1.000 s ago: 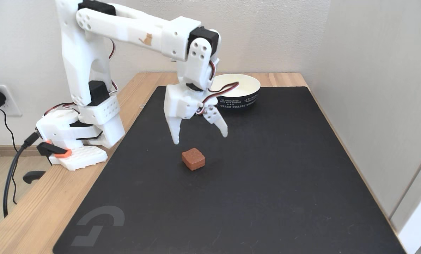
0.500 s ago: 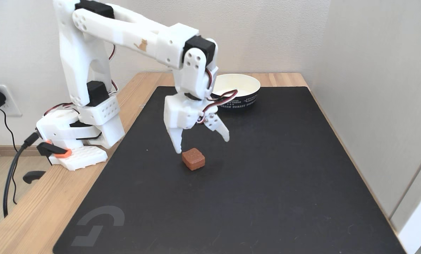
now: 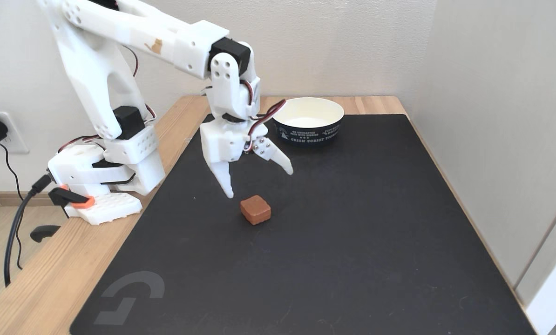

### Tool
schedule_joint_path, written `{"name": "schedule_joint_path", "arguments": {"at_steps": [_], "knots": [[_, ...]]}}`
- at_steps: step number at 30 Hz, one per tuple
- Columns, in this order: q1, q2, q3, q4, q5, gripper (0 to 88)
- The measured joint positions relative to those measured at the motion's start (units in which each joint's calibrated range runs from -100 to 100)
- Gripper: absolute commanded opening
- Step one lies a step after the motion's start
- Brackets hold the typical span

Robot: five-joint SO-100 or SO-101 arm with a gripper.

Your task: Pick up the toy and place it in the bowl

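Note:
The toy (image 3: 255, 209), a small reddish-brown block with rounded edges, lies on the black mat (image 3: 334, 242) near its middle. My white gripper (image 3: 258, 182) hangs just above and behind the toy, jaws spread wide, nothing between them. One fingertip ends just left of the toy, the other is higher and to the right. The bowl (image 3: 308, 121), cream inside and navy outside with white print, stands at the mat's far edge, behind the gripper and to its right.
The arm's base (image 3: 103, 186) is clamped at the left edge of the wooden table (image 3: 50, 279). A black cable (image 3: 12, 232) hangs off the left side. Walls close in behind and on the right.
The arm has swung back and to the left, lowering the gripper slightly. The toy and the bowl have not moved. More of the bowl's front now shows.

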Motion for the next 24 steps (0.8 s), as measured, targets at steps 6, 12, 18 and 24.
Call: {"name": "schedule_joint_path", "arguments": {"at_steps": [6, 12, 18, 24], "knots": [[1.83, -1.42, 0.28, 0.68, 0.0, 44.1], [5.49, -8.24, 2.27, 1.77, 0.0, 44.1], [10.9, -8.66, 10.39, -3.55, 0.0, 44.1], [10.9, -8.66, 11.53, -6.42, 0.0, 44.1]]}}
